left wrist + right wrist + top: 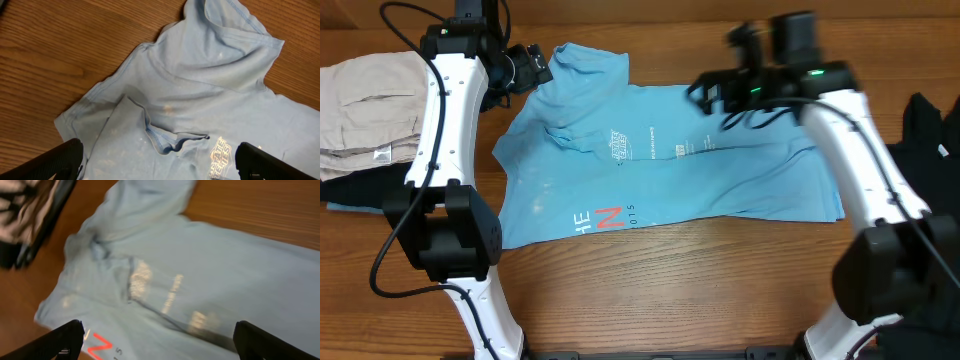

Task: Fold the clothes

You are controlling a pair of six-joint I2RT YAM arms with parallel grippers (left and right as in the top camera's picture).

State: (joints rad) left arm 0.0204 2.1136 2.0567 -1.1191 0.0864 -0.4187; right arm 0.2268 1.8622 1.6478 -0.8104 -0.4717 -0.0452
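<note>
Blue rumpled T-shirt (720,180) on grained wooden table (670,290)

The T-shirt (670,170) is light blue, with small white lettering (620,145) on the chest and, lower down, white letters beside a red N (610,218). The tabletop (720,280) is warm brown wood with darker streaked grain. A folded garment (365,110) at the left is beige, and another garment (932,125) at the right edge is plain black. The left arm (445,110) and right arm (855,150) are white with black joints. A green light (813,72) glows on the right one.
</note>
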